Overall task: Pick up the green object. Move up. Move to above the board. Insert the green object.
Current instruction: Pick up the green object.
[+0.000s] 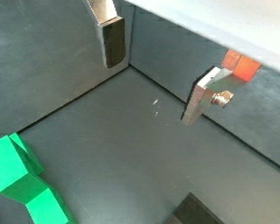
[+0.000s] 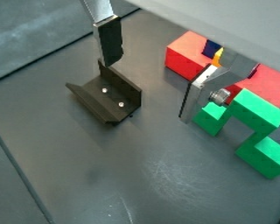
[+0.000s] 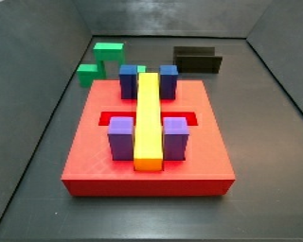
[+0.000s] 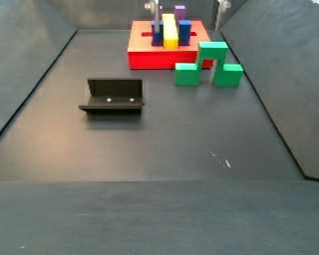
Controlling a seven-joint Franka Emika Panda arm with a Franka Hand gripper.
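Green object [image 2: 250, 124] on floor, partly cut off; hand [image 2: 154, 68] empty, fingers spread wide above.

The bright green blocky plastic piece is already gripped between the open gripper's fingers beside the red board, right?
Not gripped. The bright green blocky plastic piece stands on the floor beside the red board; a wrist view shows the open gripper empty, its fingers apart from it.

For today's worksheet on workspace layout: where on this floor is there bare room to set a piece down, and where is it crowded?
The widest bare patch is the dark floor in front of the fixture and the green object. A narrower strip lies between those two. It is crowded at the board, with the green object close beside it. The tool hangs open between the fixture and the green object.
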